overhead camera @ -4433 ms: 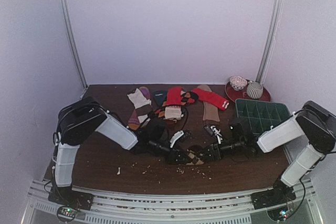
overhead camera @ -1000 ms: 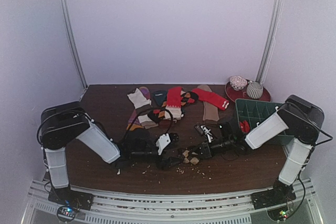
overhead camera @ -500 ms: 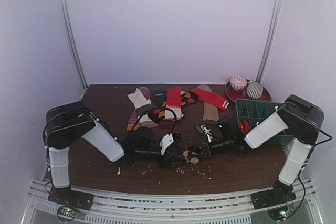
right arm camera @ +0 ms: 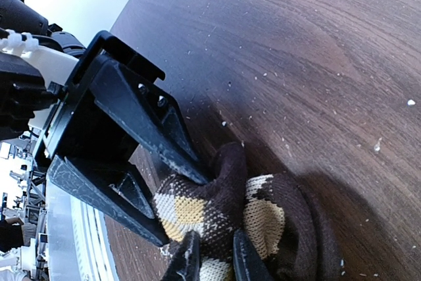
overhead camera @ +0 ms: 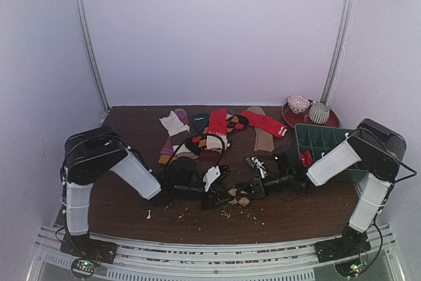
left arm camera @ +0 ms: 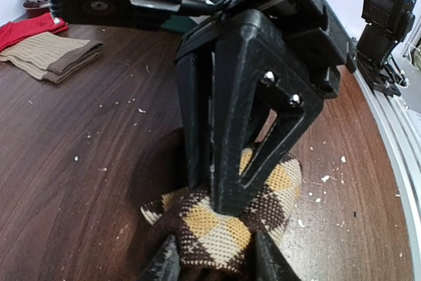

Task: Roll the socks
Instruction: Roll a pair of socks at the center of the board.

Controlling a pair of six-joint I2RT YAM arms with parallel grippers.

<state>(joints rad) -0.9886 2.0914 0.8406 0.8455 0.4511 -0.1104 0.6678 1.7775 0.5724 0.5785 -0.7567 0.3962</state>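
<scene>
Near the middle of the surface's [overhead camera: 131, 136] near edge, both arms are nose to nose over the argyle sock [left arm camera: 217, 228]. The right gripper [right arm camera: 212, 261] comes in from the right-hand edge, jaws pinched nearly together on a fold of brown-and-tan cloth, so that end is firmly clamped. The left gripper [left arm camera: 214, 264] faces it from the left-hand edge. Its fingers [left arm camera: 161, 264] bracket the bunched sock and press on both flanks, which I read as a grasp on the same bundle.

Here's what matters: the sock sits directly between the two grippers, bunched into a short lump, with its long axis running left to right along the near edge, straight down the line joining them. Neither arm is nearer, since both are already on it. To my eye any rolling turn has to happen about that shared line, one end anchoring while the other twists or tucks.

The red sock [overhead camera: 263, 122] with its striped cuff lies flat near the far edge, towards the right corner. It is well apart from the action and no gripper is on it.
</scene>
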